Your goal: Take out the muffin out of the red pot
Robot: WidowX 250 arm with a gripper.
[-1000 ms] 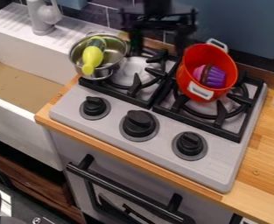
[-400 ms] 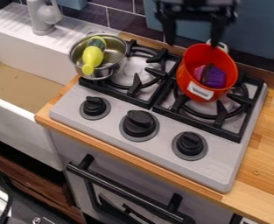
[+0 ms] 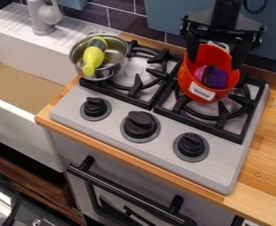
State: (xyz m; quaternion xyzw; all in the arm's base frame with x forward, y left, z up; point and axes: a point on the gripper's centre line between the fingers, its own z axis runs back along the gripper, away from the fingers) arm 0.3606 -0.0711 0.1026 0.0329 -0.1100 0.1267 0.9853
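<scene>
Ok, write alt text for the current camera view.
An open black two-finger gripper hangs over a red pot with a purple toy muffin inside, on a grey stove. Left of it, a shiny metal pot holds a yellow-green bottle-shaped object.

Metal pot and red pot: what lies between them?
In the camera view, the stove's black grate lies between the metal pot and the red pot.

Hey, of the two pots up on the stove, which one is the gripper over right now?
The red pot with white handles, holding the muffin; the gripper is above it. The other is silver, with a yellow-green item inside.
</scene>
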